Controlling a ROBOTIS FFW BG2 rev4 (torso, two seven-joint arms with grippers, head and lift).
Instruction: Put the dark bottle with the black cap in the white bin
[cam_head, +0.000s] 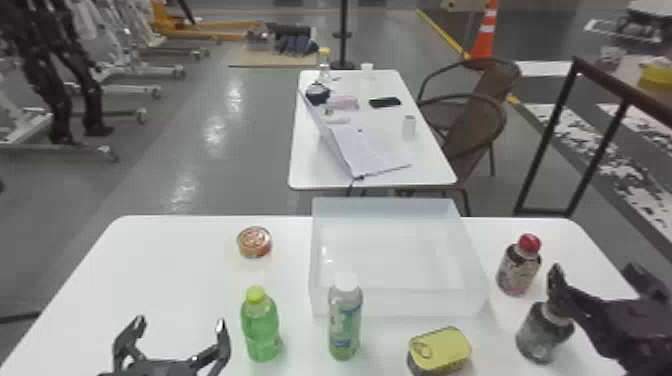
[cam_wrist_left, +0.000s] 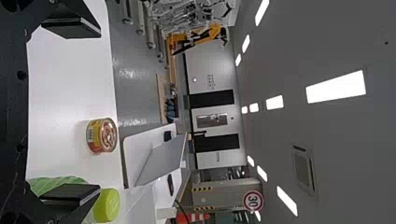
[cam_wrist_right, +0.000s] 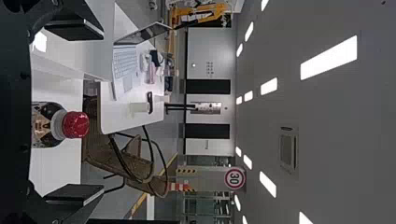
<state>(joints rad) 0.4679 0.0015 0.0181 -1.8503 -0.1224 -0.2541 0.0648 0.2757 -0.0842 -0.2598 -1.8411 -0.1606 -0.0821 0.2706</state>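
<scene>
On the near right side of the white bin (cam_head: 395, 303) stands the dark bottle (cam_head: 542, 337), its top masked by the right gripper (cam_wrist_right: 100, 112), spread wide and empty, presumably to straddle it, while left of the bin the left gripper (cam_head: 180, 322) hangs open, empty, likely unneeded

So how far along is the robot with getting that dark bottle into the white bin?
Nothing looks done yet: the dark bottle stands on the table, outside the white bin. Nothing is in hand either: the right gripper is open, one finger in front of the bottle's top, and the left gripper is open too. Left to do: grasp the bottle, lift it and put it in the bin.
</scene>
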